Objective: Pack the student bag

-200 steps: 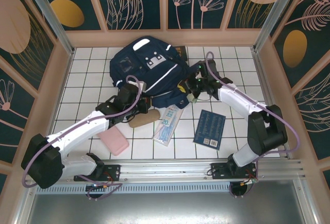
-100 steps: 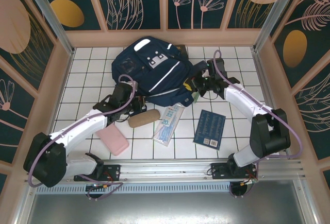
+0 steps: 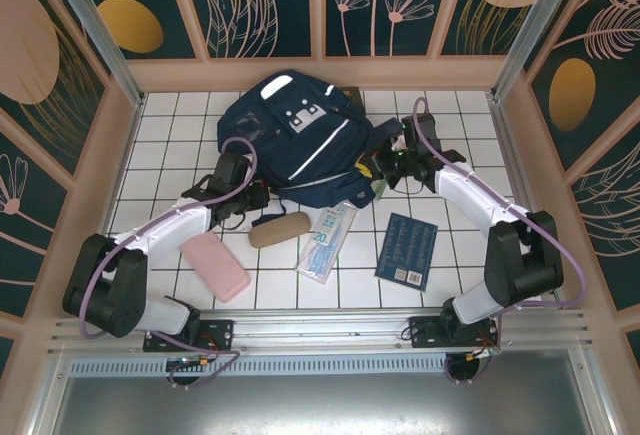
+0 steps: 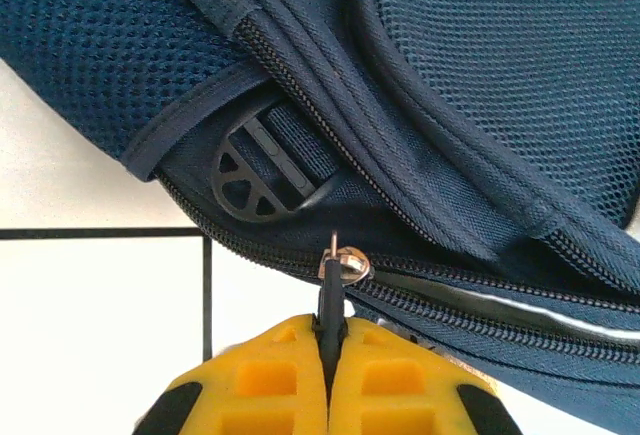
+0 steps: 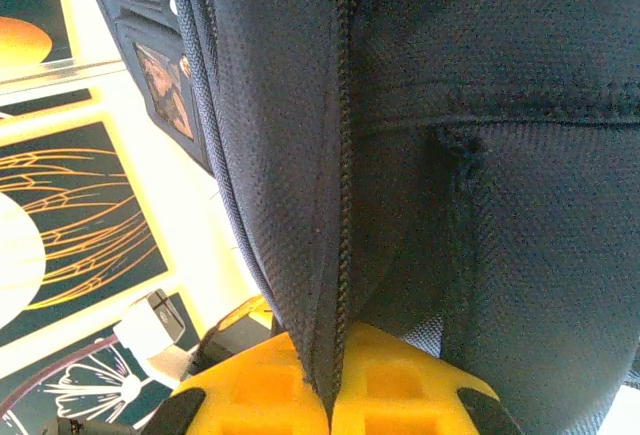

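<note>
Two pincers clench the student bag [image 3: 300,140]: left pincer [image 4: 328,340] on zipper pull [image 4: 340,265], right pincer [image 5: 330,380] on fabric [image 5: 400,155]; unzipping likely next.

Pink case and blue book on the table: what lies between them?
Top view: a brown oval case and a clear packet with blue print lie between the pink case and the blue book.

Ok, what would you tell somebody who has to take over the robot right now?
Left gripper: shut on the zip pull of the navy backpack.
Right gripper: shut, pinching the backpack's fabric beside a zip seam.
Done: nothing visibly packed yet.
To do: pink case, brown glasses case, clear packet and blue book lie on the tiles in front of the bag; probably unzip, load them, zip up.
</note>
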`<state>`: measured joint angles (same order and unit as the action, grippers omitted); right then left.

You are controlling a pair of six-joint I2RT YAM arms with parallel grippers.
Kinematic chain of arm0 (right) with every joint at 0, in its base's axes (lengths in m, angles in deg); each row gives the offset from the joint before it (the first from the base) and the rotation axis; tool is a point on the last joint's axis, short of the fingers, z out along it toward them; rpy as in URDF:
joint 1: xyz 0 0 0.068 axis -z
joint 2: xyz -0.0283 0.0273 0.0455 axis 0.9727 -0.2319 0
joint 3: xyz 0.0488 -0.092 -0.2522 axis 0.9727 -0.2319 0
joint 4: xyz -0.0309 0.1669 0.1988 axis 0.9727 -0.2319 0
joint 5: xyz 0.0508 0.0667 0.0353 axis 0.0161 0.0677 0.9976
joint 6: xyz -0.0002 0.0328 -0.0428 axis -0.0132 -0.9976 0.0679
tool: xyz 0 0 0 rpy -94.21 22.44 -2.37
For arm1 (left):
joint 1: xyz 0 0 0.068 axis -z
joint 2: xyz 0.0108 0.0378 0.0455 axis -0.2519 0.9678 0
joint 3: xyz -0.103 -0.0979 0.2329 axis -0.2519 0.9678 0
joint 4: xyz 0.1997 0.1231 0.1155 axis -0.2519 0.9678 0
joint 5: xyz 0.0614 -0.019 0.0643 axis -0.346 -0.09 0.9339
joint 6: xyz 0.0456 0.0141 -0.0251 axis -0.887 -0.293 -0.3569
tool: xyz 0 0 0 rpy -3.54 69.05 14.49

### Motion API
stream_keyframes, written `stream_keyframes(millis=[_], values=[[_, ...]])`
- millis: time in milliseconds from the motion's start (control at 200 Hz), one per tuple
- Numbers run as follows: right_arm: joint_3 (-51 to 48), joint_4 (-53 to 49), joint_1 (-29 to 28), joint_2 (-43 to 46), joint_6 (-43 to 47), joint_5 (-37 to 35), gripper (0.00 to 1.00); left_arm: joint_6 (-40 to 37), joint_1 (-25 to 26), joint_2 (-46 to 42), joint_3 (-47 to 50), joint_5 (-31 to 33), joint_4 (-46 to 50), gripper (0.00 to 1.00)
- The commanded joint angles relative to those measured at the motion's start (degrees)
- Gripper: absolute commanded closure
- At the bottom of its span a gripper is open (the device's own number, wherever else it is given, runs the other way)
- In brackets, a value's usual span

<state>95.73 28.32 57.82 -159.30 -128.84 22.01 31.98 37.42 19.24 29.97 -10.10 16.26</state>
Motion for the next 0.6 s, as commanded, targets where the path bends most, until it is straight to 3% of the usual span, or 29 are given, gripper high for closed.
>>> stream_keyframes(millis=[0, 596], values=[[1.02, 1.63, 2.18, 4.43, 1.49, 0.07, 1.00, 0.12, -2.84, 1.62, -1.74, 5.23, -0.80, 1.00], [-1.35, 4.05, 2.40, 4.01, 1.74, 2.28, 1.00, -0.70, -7.67, 2.75, -2.36, 7.93, 0.26, 1.00]])
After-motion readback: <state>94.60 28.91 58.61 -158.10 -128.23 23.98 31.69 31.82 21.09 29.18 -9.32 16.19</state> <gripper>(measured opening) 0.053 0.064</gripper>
